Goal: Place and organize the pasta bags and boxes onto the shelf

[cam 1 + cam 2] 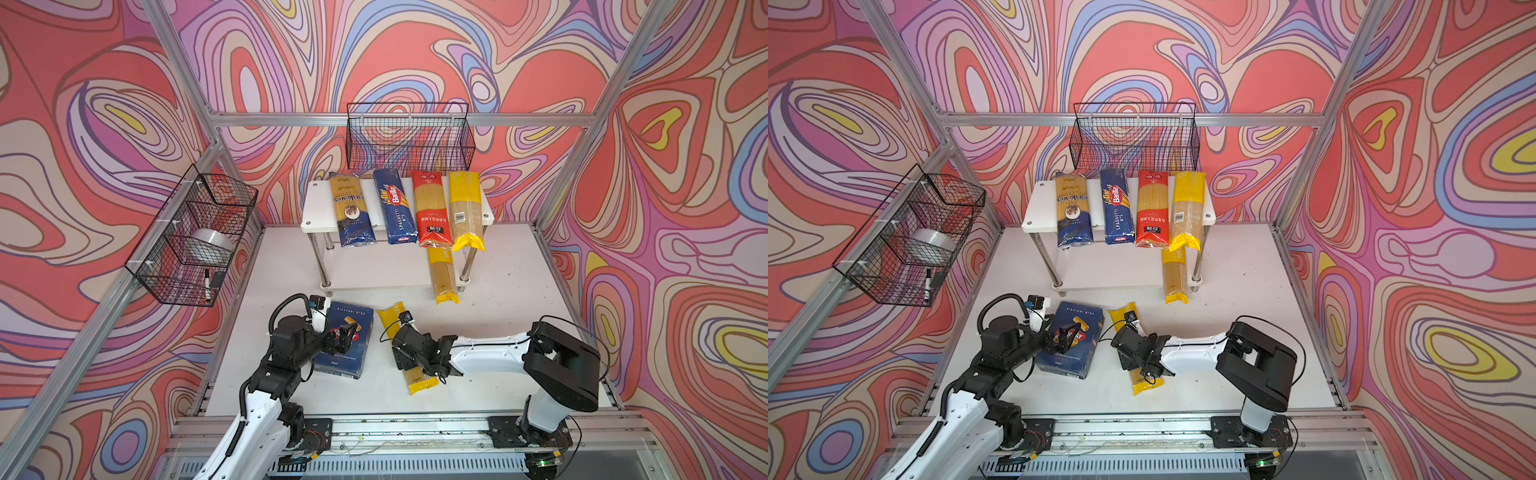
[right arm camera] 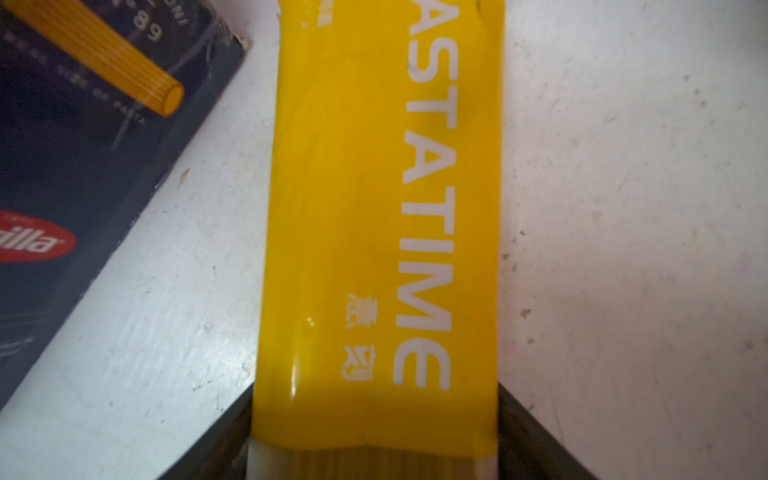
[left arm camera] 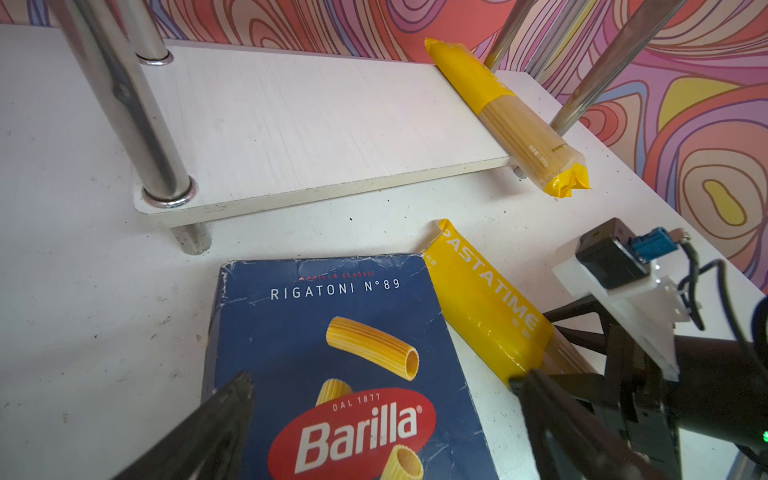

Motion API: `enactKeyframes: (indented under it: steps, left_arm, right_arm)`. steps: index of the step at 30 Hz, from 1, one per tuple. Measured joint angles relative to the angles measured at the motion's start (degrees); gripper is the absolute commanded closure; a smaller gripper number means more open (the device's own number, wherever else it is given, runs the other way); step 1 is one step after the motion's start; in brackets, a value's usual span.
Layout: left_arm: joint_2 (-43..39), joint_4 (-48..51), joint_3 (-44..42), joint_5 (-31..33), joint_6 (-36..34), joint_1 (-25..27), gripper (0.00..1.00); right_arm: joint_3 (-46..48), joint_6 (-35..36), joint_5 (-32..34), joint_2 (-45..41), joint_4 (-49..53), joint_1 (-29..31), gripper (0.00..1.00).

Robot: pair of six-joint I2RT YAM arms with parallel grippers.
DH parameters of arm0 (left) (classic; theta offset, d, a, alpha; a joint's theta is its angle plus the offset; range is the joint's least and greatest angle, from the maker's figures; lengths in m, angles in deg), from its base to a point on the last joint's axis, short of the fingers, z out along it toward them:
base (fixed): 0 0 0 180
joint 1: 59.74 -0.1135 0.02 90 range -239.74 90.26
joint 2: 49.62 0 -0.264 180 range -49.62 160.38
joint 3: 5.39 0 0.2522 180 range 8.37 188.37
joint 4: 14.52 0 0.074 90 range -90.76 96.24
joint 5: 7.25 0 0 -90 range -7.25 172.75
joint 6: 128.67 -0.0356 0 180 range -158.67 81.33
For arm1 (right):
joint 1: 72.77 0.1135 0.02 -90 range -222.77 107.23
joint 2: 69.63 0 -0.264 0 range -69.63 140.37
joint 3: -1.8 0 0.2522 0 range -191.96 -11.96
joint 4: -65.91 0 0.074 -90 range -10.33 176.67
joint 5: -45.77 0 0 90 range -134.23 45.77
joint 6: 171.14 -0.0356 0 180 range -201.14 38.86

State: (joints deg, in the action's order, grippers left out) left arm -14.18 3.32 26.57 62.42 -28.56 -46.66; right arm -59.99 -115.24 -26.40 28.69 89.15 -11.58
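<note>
Pasta stock, position as inspected. The shelf [image 1: 320, 210] stands at the back of the worktop [image 1: 498, 316].

Top board: four items lie side by side, lengthways front to back. From the left in both top views they are the ankara bag [image 1: 352, 212], the Spaghetti n.5 box [image 1: 395, 208], the red-and-clear bag [image 1: 430, 212] and the upper yellow bag [image 1: 465, 208]. All four overhang the front edge.

Lower board: the lower yellow bag [image 1: 444, 278] lies at the right end, its near end projecting past the front edge.

Worktop, in front of the shelf: two items lie flat, just beside each other. These are the rigatoni box [image 1: 347, 359], face up, and to its right the PASTATIME pack [image 1: 388, 320], set at an angle.

Left jaws: standing wide apart over the rigatoni box with nothing clamped. They are clear of the carton.

Right jaws: set across the PASTATIME pack where the yellow print meets the clear section. One jaw is against each long side, closing in on the pack, which rests on the worktop.

Also noted: the side wire basket [image 1: 137, 266] on the left wall holds a tape roll [image 1: 212, 245]. The rear wire basket [image 1: 409, 141] hangs behind the shelf.
</note>
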Motion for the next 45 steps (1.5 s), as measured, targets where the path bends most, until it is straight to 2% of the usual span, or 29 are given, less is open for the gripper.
enactKeyframes:
  steps: [8, 16, 19, 26, 35, 45]
  left_arm:
    - [-0.1, 0.0, 0.0, 0.0, 0.0, 0.0, 0.0]
    - [-0.1, 0.0, 0.0, 0.0, 0.0, 0.0, 0.0]
    - [-0.1, 0.0, 0.0, 0.0, 0.0, 0.0, 0.0]
    - [-0.1, 0.0, 0.0, 0.0, 0.0, 0.0, 0.0]
    - [-0.1, 0.0, 0.0, 0.0, 0.0, 0.0, 0.0]
    - [-0.1, 0.0, 0.0, 0.0, 0.0, 0.0, 0.0]
  right_arm:
    - [-2.9, -0.7, 1.0, 2.7, 0.2, 0.0, 0.35]
    - [-2.0, -2.8, 0.0, 1.4, -1.0, -0.3, 0.61]
    - [-0.9, -3.9, -0.8, 0.1, -0.8, -0.4, 0.76]
    - [2.5, -5.8, -2.3, -3.7, -0.7, -0.4, 0.99]
    - [4.1, -6.0, -3.7, -8.4, 1.5, -0.3, 1.0]
    - [0.1, -4.4, -1.8, -11.8, 5.7, -1.0, 1.0]
